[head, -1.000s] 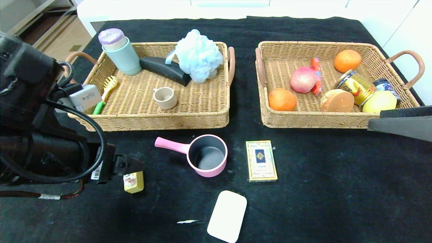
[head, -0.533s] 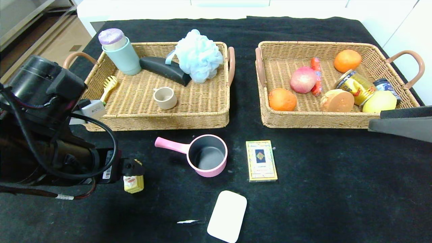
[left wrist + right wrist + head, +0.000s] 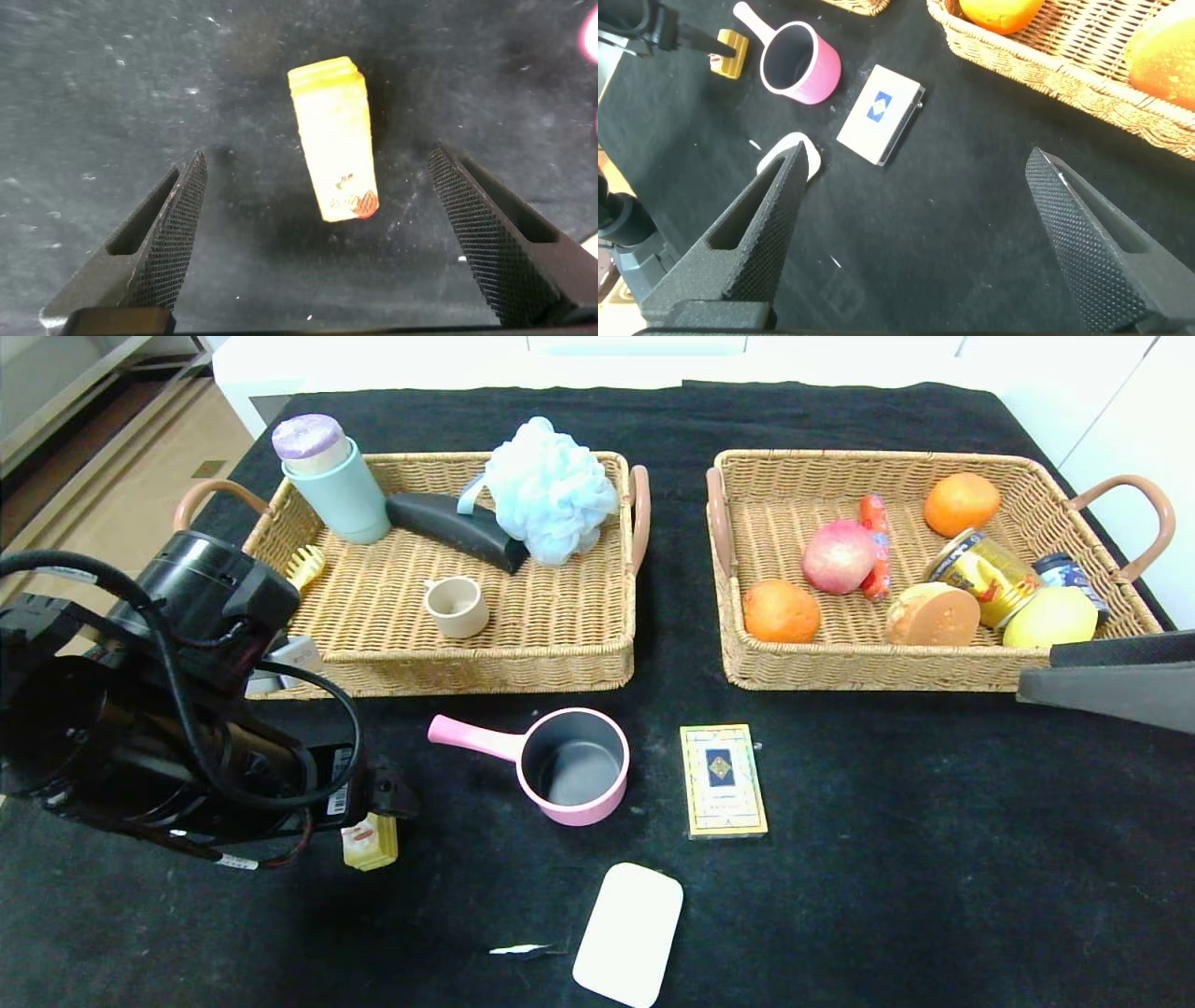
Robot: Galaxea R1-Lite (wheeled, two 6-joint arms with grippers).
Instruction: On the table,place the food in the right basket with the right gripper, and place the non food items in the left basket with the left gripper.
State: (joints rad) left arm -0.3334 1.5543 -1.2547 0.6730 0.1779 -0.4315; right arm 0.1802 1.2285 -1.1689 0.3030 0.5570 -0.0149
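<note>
- The small yellow wrapped block is lying on the black counter at the near left, left of the pink saucepan, its long axis running roughly near-to-far.
- The left claw is hovering over it with fingers spread wide, one on each side (touching nothing).
- The right claw is hanging at the right edge, near the right basket, its fingers wide apart and gripping nothing.
- The card box is lying lengthwise near-to-far.

Bright, even light — soft shadows, sharp.
</note>
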